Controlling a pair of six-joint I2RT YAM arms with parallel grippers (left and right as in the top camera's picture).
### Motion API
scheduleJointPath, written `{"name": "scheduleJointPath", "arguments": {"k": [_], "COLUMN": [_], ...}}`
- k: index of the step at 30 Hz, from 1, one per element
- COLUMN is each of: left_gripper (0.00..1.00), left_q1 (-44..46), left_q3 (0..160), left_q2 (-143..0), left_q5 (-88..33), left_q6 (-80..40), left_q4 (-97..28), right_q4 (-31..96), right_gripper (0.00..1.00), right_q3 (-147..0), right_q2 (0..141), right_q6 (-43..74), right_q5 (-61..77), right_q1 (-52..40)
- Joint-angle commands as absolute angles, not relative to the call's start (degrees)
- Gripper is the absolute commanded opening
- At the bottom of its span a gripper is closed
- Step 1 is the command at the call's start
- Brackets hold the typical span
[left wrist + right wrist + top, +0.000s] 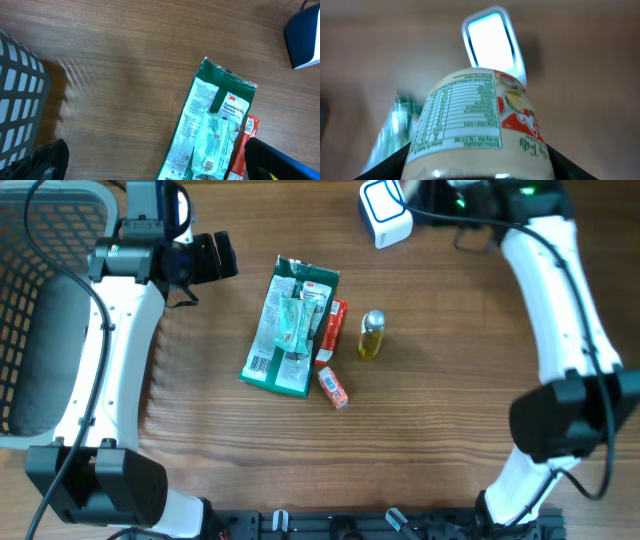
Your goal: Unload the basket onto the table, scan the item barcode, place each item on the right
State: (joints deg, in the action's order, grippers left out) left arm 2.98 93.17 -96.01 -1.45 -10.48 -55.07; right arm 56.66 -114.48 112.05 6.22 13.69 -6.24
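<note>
A wooden table (450,430) is seen from above, with one robot arm at each side. In the right wrist view the right gripper (477,172) is closed on a rounded container (475,120), with a dark finger pressed against each of its sides. The container is held up close to the camera, its label of fine printed tables and a fruit picture turned towards the lens. No barcode can be made out on the part that is shown. Just beyond the container a white and blue scanner (492,45) is seen, its bright window lit. From above, the scanner is placed at the far edge of the table, beside the end of the right arm.

The left gripper (222,256) is held wide open above bare wood, with nothing between its fingers. A grey mesh basket (40,240) is placed at the far left corner, beside the left arm.

In the middle of the table a green packet (290,328) is laid flat, well apart from both grippers. A red box (332,325) is partly tucked under its right edge. A small bottle (371,335) of yellow liquid lies just to the right of the box, and a small orange packet (333,387) is set near the green packet's nearer right corner
</note>
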Motion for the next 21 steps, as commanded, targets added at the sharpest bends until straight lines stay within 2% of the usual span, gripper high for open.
{"name": "scheduleJointPath", "arguments": {"k": [1, 5, 21], "left_gripper": [1.00, 1.00, 1.00], "left_q1": [2.7, 2.7, 2.7], "left_q3": [93.2, 93.2, 93.2], "left_q2": [-96.4, -96.4, -96.4], "left_q5": [-1.9, -1.9, -1.9], "left_q6": [-9.8, -9.8, -9.8], "left_q4": [-54.9, -54.9, -54.9], "right_q4": [71.5, 84.0, 69.4], "right_gripper": [0.05, 0.07, 0.15], "right_q3": [-114.6, -111.7, -86.5], "right_q2": [112.8, 113.9, 113.9], "right_q6": [6.7, 9.6, 12.2], "right_q5": [12.8, 6.4, 5.5], "right_q1": [-3.9, -2.1, 8.4]}}
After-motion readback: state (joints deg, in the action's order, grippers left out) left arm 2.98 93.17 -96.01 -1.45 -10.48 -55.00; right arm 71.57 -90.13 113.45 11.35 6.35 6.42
